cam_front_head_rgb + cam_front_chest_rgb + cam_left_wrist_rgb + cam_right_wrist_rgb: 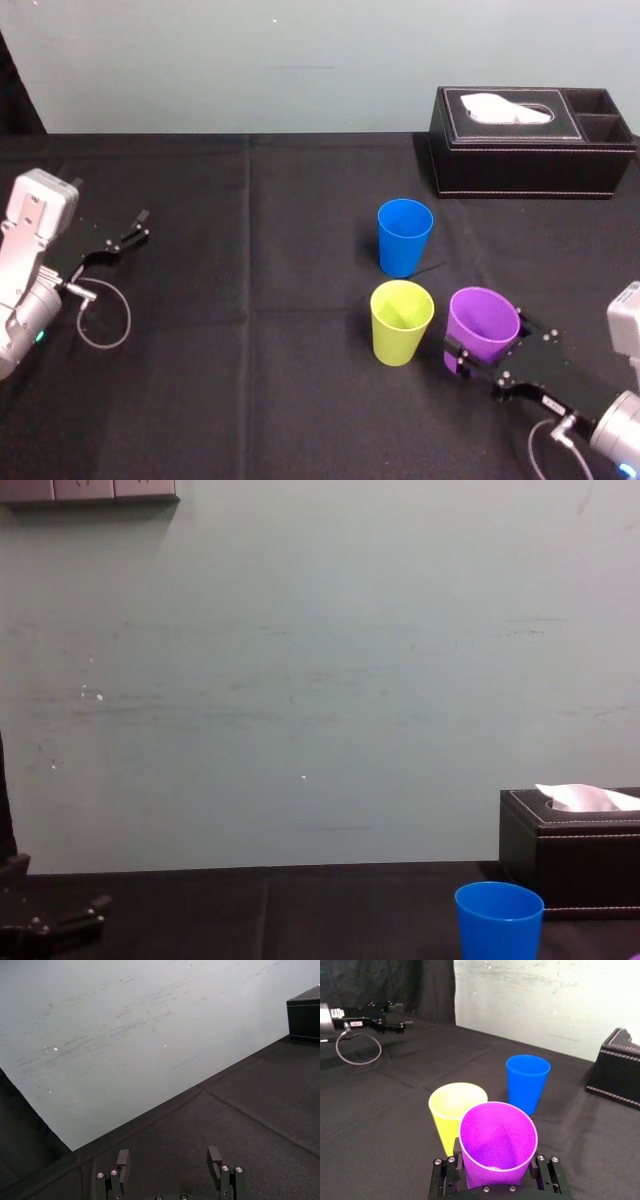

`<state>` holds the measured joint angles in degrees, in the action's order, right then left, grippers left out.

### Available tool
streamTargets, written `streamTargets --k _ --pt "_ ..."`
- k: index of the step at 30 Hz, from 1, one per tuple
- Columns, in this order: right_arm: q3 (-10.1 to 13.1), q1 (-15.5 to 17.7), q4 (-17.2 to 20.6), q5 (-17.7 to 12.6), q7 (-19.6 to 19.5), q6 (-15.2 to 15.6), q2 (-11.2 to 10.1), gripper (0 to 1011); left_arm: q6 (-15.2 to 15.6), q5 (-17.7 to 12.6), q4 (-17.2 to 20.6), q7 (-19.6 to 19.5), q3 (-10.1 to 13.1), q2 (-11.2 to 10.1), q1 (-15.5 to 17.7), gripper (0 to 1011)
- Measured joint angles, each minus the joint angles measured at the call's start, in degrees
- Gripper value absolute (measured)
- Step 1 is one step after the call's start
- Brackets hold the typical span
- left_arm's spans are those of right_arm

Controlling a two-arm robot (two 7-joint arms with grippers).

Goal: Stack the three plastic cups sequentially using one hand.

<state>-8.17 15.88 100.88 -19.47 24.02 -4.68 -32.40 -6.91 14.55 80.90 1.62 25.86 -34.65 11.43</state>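
Observation:
Three plastic cups stand close together right of the table's middle. The blue cup is farthest back. In front of it stands the yellow-green cup, and the purple cup is just to its right. My right gripper reaches in from the front right, shut on the purple cup's lower body with one finger on each side. My left gripper rests parked at the far left, open and holding nothing.
A black tissue box sits at the back right near the wall. A looped cable lies by the left arm. Black cloth covers the table, with bare room in the middle and left.

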Motion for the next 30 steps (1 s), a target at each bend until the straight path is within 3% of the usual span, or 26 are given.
streamTargets --k 8,14,22,30 --pt "2.3 -1.0 3.0 -0.7 0.0 1.9 -1.5 726 0.0 0.0 0.0 0.0 0.0 0.0 0.0 1011" --pt "2.5 -4.5 3.4 -1.8 0.0 5.1 -1.8 724 0.0 0.0 0.0 0.0 0.0 0.0 0.0 1011" --pt "0.2 -11.1 2.4 -2.4 -0.2 9.6 -1.3 726 0.0 0.0 0.0 0.0 0.0 0.0 0.0 1011" --pt "-3.8 -20.2 -1.6 -1.7 -1.0 13.5 0.7 724 0.0 0.0 0.0 0.0 0.0 0.0 0.0 1011"
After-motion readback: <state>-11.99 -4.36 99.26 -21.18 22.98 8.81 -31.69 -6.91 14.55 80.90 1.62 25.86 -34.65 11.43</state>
